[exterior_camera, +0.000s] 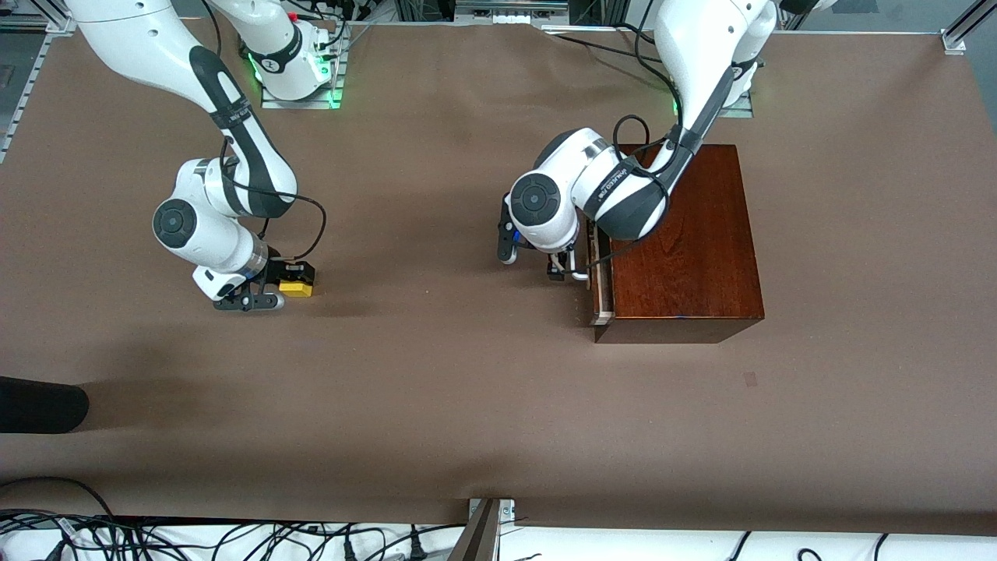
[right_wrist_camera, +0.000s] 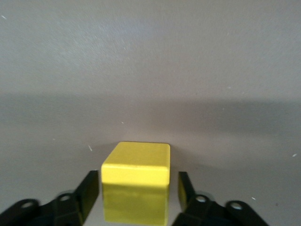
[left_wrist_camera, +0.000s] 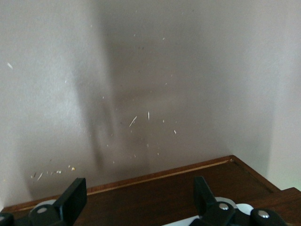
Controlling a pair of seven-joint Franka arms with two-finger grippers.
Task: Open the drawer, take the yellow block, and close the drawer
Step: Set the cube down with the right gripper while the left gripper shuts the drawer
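The drawer (exterior_camera: 601, 280) of the glossy reddish-brown wooden box (exterior_camera: 684, 241) stood only slightly pulled out, showing a narrow strip of pale interior; nothing could be seen inside it. The box sat on the brown worktop (exterior_camera: 467, 405) toward the left arm's end, with the drawer front facing the right arm's end. The white U-shaped handle (exterior_camera: 577, 269) projected from the drawer front, partly covered by the left arm's wrist. The left claw (exterior_camera: 562, 269) was positioned at this handle; in the left wrist view its black fingers (left_wrist_camera: 73, 200) stood spread apart over the dark wood, with a white curved part visible between them, so the claw was open around the handle rather than clamped on it. The yellow block (exterior_camera: 296, 288) rested on the worktop toward the right arm's end, well apart from the box. The right claw (exterior_camera: 287, 282) was low at the block; in the right wrist view the yellow cube (right_wrist_camera: 136, 188) sat between the two black fingers (right_wrist_camera: 87, 193) with a small gap on each side, so the claw was open and not gripping. A dark rounded object (exterior_camera: 39, 405) lay at the worktop edge nearer the front camera. Cables (exterior_camera: 234, 538) ran along the white edge below the worktop. Lettering on the left arm's dark sleeve was not legible.
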